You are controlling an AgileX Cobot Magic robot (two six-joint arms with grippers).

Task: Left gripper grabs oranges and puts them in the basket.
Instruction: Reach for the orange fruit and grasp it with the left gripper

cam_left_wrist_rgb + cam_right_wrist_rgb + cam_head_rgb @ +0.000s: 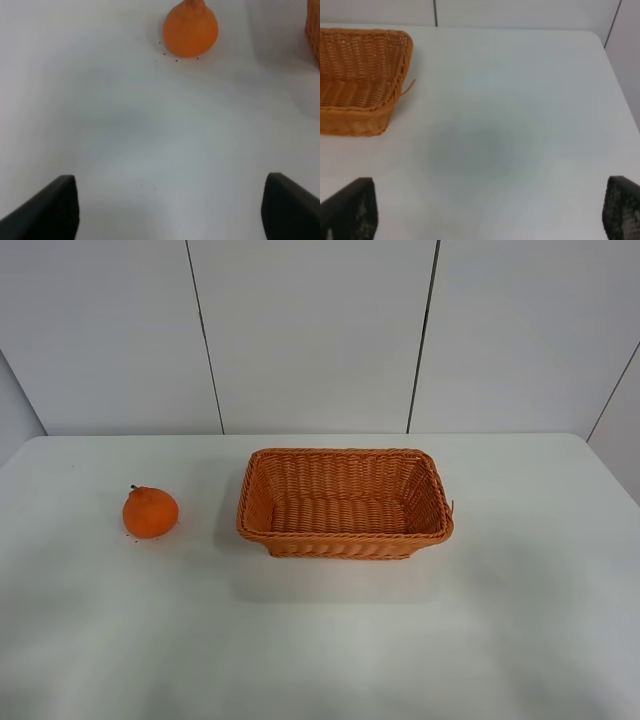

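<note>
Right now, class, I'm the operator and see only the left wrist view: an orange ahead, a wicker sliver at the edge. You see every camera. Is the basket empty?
Observer: Yes. In the exterior high view the basket shows only its woven floor.
Operator: And the fruit's stem?
Observer: The orange carries it on top, on a bumpy knob that your view crops out.
Operator: The other arm?
Observer: The right gripper is open over the table, with the basket's corner ahead of it.

Lone orange (150, 512) on a white table (320, 640), well apart to the left of a wicker basket (345, 537).
</note>
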